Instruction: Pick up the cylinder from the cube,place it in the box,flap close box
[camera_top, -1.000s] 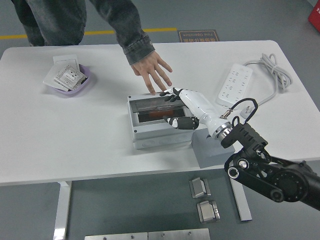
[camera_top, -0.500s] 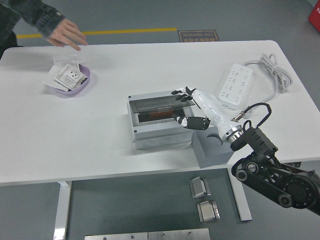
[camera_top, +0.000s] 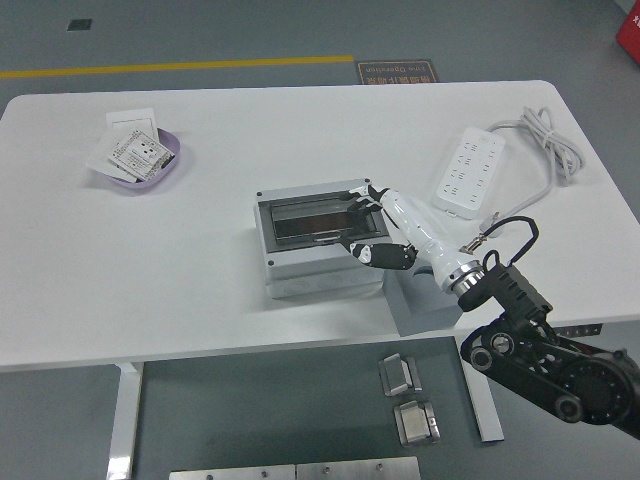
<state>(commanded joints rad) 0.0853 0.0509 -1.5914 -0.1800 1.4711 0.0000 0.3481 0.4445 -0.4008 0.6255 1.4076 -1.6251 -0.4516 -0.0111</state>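
Five fingers (camera_top: 362, 205) of the right hand (camera_top: 385, 228) are spread, holding nothing, on the dark flap (camera_top: 318, 215) of the grey box (camera_top: 318, 240), the cylinder presumably hidden inside, unseen; uneven pressure could leave the flap unlatched, or shift the box against the cube (camera_top: 425, 300).

The right hand (camera_top: 375, 228) reaches forward-left, fingers seemingly spread and pressing down, grasping nothing.

worktop (camera_top: 200, 290): white | centre: grey box (camera_top: 318, 247) | just right of box: grey cube (camera_top: 425, 297) | far left: purple tray (camera_top: 172, 165) with cards | right: white power strip (camera_top: 468, 172), coiled cable (camera_top: 548, 140)
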